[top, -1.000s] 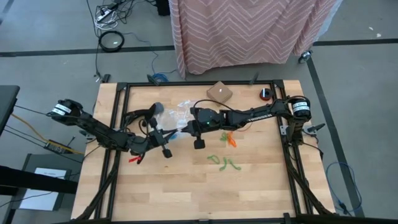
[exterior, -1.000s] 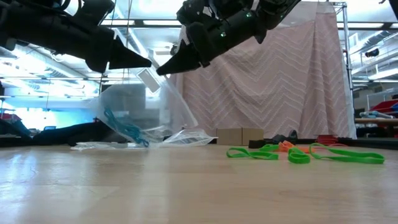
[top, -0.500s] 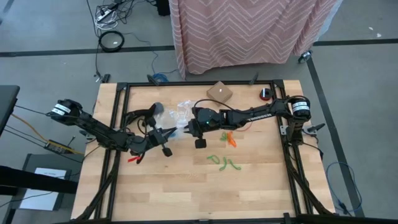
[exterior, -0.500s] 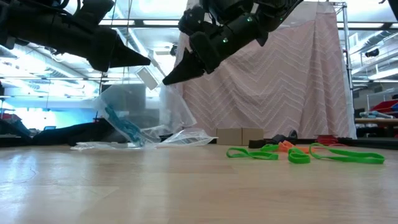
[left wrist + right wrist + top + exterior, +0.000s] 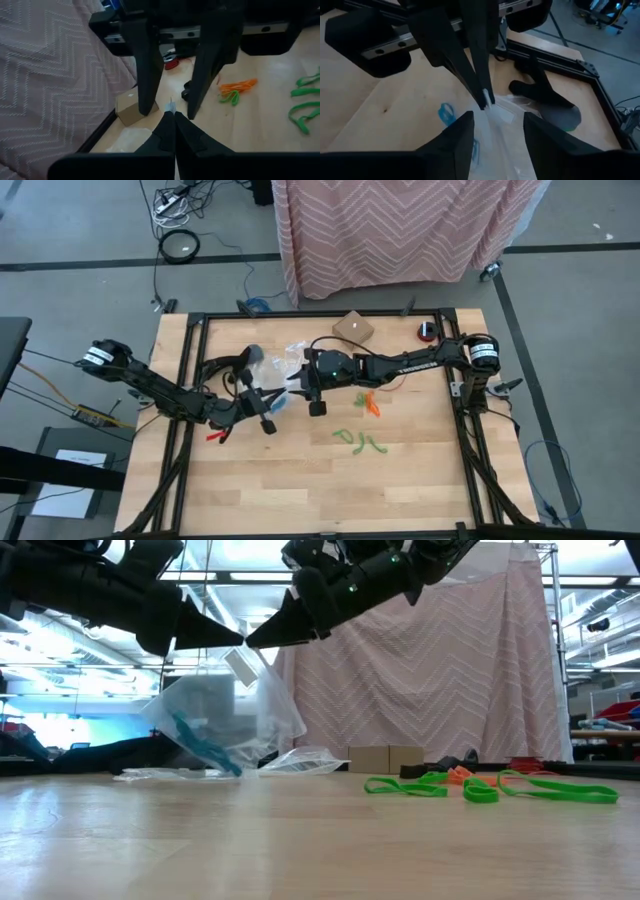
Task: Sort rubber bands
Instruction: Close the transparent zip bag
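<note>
A clear zip bag with blue rubber bands inside hangs from my left gripper, which is shut on its top. My right gripper is open, level with the left one and tip to tip with it. Its fingers stand on either side of the bag's top edge without touching it. Green rubber bands and orange rubber bands lie on the wooden table toward the right. Both also show in the low view, green rubber bands in front of orange rubber bands. My left gripper pinches the bag's top edge between its two fingertips. The fingers come in nearly level from the table's left. The bag hangs below them, open and slack, and its bottom rests on the table.
A second clear bag lies flat on the table behind the hanging one. A small cardboard box and a red roll sit near the far edge. A black frame borders the table. Bare wood fills the near half.
My right gripper has opened its fingers at the bag's top edge, dipping a little and coming back up. The bag still hangs from my left gripper, which has kept still.
</note>
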